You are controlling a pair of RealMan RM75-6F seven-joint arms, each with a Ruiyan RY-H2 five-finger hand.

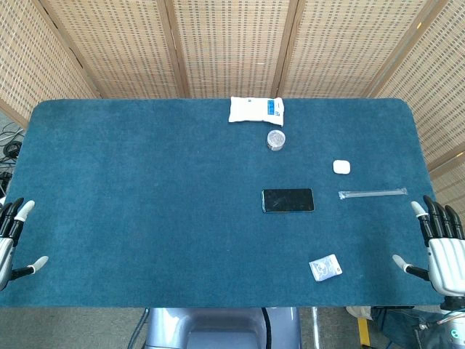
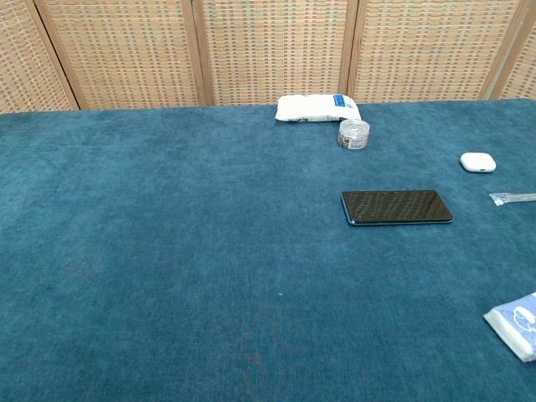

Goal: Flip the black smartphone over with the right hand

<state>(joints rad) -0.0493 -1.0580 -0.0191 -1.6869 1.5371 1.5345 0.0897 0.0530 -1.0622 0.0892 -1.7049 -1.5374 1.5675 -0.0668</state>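
Covering the table [image 1: 145, 203] is teal carpet-like cloth, with woven wicker screens [image 1: 232, 43] behind. The black smartphone [image 1: 288, 200] lies flat, glossy face up, right of centre. Both the left hand [image 1: 13, 240] and right hand [image 1: 439, 247] hover at the near corners, fingers spread, holding nothing.

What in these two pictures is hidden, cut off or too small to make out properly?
- Both hands: absent from the chest view; in the head view the left hand and right hand are cut by the frame edges.
- Black smartphone: underside hidden against the table.
- White packet: its print is too small to read.
- Wrapped stick and small pouch: cut off by the chest view's right edge.
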